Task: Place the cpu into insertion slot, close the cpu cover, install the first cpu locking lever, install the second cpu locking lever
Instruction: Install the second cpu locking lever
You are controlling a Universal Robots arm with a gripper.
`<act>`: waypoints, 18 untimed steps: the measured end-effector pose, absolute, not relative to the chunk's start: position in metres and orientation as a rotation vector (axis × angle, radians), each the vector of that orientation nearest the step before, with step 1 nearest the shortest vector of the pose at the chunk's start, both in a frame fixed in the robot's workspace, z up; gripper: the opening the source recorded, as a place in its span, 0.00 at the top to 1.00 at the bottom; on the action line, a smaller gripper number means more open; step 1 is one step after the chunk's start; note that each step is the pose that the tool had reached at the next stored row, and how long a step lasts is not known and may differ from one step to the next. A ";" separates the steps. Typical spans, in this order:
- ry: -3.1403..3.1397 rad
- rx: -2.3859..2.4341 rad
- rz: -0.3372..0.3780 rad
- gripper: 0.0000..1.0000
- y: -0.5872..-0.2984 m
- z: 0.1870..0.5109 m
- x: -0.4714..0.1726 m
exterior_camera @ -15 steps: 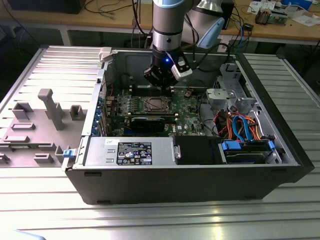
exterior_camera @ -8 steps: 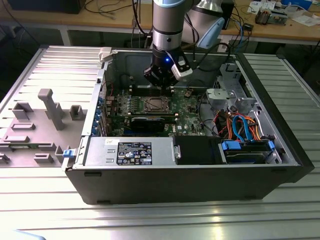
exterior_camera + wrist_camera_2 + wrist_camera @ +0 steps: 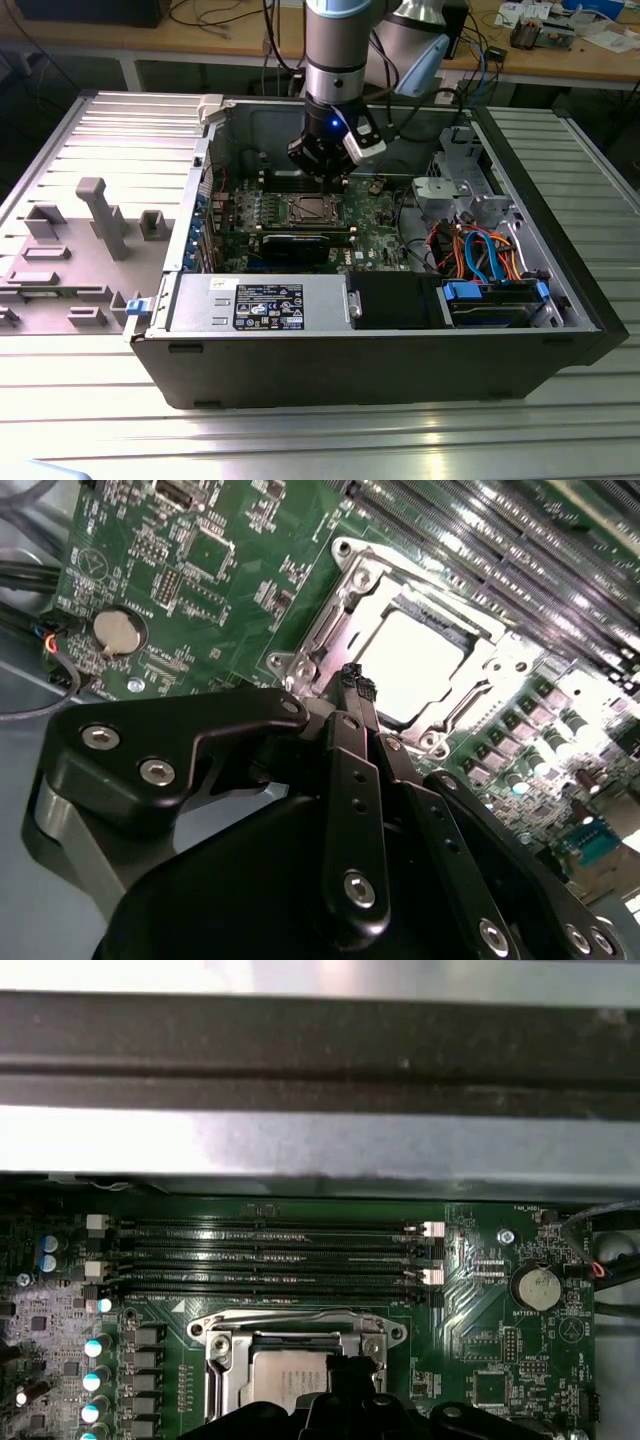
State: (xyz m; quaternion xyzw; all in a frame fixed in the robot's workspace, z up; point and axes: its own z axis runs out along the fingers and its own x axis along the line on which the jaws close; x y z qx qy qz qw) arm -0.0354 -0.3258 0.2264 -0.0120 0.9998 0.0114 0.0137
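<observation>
Two black fingers (image 3: 352, 695) stand pressed together at the tip of the gripper (image 3: 358, 685), jaws closed on nothing, poised just over the near rim of the insertion slot (image 3: 400, 650). That pinched tip looks suited to nudging thin metal rather than carrying a chip, a fair guess given where things sit. The cpu (image 3: 415, 665) is already down in the socket, its pale silver top shining through the cut-out of the cpu cover (image 3: 330, 630), which lies flat around it. In the first wrist view the same fingertip pokes up over the chip's edge, with the memory slots (image 3: 270, 1255) running just beyond the socket and a coin battery (image 3: 532, 1286) off to the side. Out wide, the arm reaches down into the open computer case (image 3: 590, 300), gripper low over the motherboard (image 3: 385, 245).
</observation>
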 end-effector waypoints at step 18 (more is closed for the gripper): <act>3.114 -0.037 0.035 0.89 -0.337 0.234 -0.035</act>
